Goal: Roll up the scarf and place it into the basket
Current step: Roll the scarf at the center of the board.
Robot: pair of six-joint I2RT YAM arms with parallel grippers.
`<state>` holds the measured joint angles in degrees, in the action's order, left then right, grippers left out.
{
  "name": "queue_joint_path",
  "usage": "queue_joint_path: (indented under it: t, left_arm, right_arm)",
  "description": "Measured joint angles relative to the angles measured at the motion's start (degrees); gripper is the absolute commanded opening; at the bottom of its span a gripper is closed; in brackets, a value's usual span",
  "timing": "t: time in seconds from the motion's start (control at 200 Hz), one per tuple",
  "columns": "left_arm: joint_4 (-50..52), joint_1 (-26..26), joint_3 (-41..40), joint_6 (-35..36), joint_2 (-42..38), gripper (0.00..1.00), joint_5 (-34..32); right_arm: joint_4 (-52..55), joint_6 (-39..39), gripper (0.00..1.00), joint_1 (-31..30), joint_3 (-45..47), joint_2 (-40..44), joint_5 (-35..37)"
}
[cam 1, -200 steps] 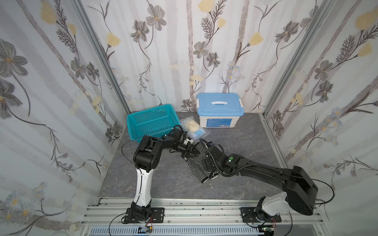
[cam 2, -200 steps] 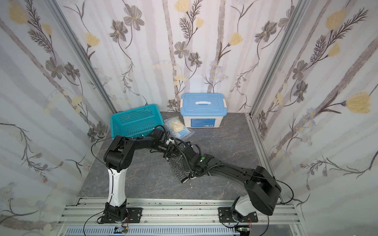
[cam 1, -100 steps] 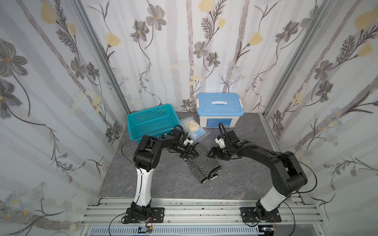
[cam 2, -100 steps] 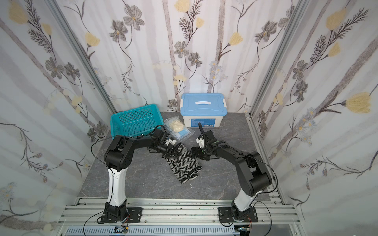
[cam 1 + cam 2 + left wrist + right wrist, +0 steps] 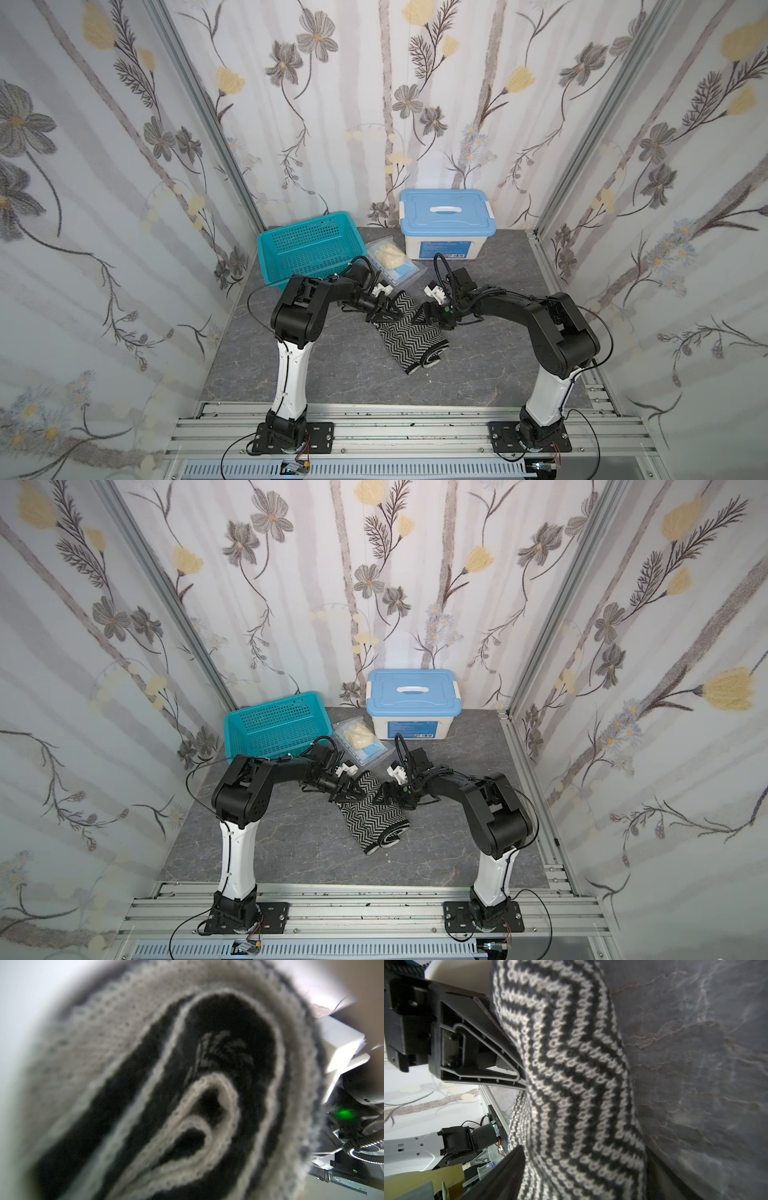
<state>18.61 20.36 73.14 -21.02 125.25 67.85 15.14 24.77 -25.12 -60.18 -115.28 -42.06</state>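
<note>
Both arms rise from the front rail, bend at the elbow and reach low and inward to the far end of the scarf [image 5: 409,336], which lies rolled on the table [image 5: 332,374], near the basket [image 5: 309,249] but outside it. The left gripper [image 5: 381,311] is narrowed onto the roll's end, one of its fingers [image 5: 483,1064] pressing the herringbone knit; the right gripper [image 5: 423,319] stands wide, the roll between its jaws. The white box [image 5: 446,216] bears a blue label [image 5: 440,248], its writing too small to read

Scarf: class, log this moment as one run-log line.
scarf: rolled, on table | left fingers: clamping its far end | right fingers: open around roll | basket: empty
</note>
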Motion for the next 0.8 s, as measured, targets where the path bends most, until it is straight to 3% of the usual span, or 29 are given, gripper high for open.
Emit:
queue_joint_path:
  t: [0.095,0.445,0.605,0.729,0.799]
  left_arm:
    - [-0.22,-0.44,-0.46,0.0,0.0,0.33,0.72]
    - [-0.2,-0.85,-1.14,0.0,-0.33,0.33,1.49]
    - [0.61,-0.9,-1.49,-0.02,-2.27,0.45,-0.13]
    - [2.49,-1.03,-2.49,-0.26,-6.34,0.61,-3.72]
    - [3.34,-1.18,-3.41,-0.66,-8.41,0.66,-5.79]
  right_arm:
    - [-0.2,0.04,0.76,-1.22,-0.44,-1.27,-0.87]
    - [-2.64,3.72,0.0,-2.84,-0.15,-3.1,-1.18]
    - [-1.42,4.72,0.0,-3.32,-0.2,-0.85,2.21]
    - [3.04,3.5,0.0,-3.76,-1.75,1.79,7.04]
    - [6.12,2.05,0.0,-3.98,-2.73,3.02,10.38]
